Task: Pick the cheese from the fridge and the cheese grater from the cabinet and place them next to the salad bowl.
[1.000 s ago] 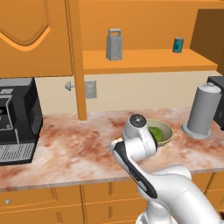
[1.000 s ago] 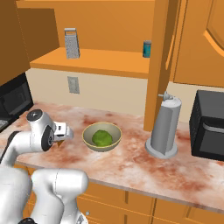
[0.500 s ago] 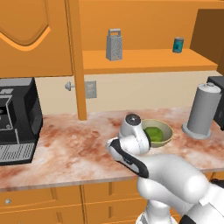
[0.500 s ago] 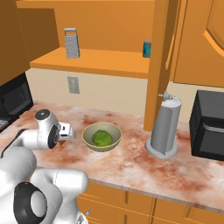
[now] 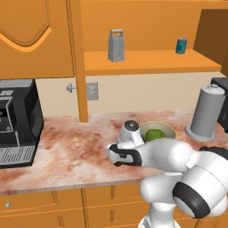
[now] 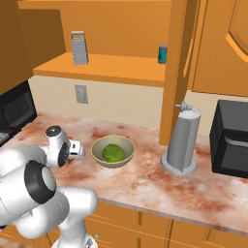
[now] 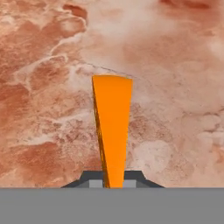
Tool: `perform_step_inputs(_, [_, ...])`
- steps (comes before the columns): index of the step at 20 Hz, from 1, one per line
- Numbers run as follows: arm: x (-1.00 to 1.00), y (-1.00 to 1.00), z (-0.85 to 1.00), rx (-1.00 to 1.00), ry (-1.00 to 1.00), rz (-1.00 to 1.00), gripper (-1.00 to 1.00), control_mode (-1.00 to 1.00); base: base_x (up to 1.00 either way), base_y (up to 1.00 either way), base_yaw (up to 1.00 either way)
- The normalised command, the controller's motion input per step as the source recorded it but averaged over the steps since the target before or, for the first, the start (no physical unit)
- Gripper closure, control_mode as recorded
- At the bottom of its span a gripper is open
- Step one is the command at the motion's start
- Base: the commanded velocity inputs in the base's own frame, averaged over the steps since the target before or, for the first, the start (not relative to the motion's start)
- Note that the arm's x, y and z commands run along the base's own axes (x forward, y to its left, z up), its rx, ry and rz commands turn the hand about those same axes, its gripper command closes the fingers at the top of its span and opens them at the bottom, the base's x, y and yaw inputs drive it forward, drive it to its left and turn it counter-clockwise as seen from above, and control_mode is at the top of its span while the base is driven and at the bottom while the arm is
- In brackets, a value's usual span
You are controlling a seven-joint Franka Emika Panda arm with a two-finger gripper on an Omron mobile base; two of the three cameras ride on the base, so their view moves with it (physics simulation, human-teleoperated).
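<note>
Orange cheese (image 7: 113, 131) pinched in hand (image 7: 113, 180)

A rendered home kitchen. A reddish marble counter (image 5: 67, 151) runs across the middle of the frame above orange wooden drawers (image 5: 40, 209). An orange cabinet (image 5: 35, 40) fills the upper left, its open shelf carrying a cheese grater (image 5: 116, 45) and a teal can (image 5: 181, 45). A black coffee machine (image 5: 18, 120) stands at the left edge, and a salad bowl (image 6: 113, 151) sits mid-counter.
</note>
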Motion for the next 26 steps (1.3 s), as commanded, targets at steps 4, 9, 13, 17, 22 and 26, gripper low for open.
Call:
perform_step_inputs(4, [0.06, 0.01, -0.65, 0.03, 0.0, -0.02, 1.0, -1.0, 0.0, 0.0, 0.0])
perform_step_inputs(9, [0.0, 0.03, -0.59, 0.0, 0.0, -0.03, 1.0, -1.0, 0.0, 0.0, 0.0])
perform_step_inputs(13, [0.0, 0.06, -0.22, 0.0, -0.02, -0.05, 1.0, -1.0, 0.0, 0.0, 0.0])
perform_step_inputs(17, [-0.13, 0.01, 0.05, 0.02, -0.08, -0.03, -1.0, -1.0, 0.0, 0.0, 0.0])
perform_step_inputs(22, [-0.2, 0.0, 0.32, 0.04, -0.08, 0.0, -1.0, -1.0, 0.0, 0.0, 0.0])
perform_step_inputs(26, [-0.1, -0.02, 0.81, 0.09, -0.04, 0.0, -1.0, -1.0, 0.0, 0.0, 0.0])
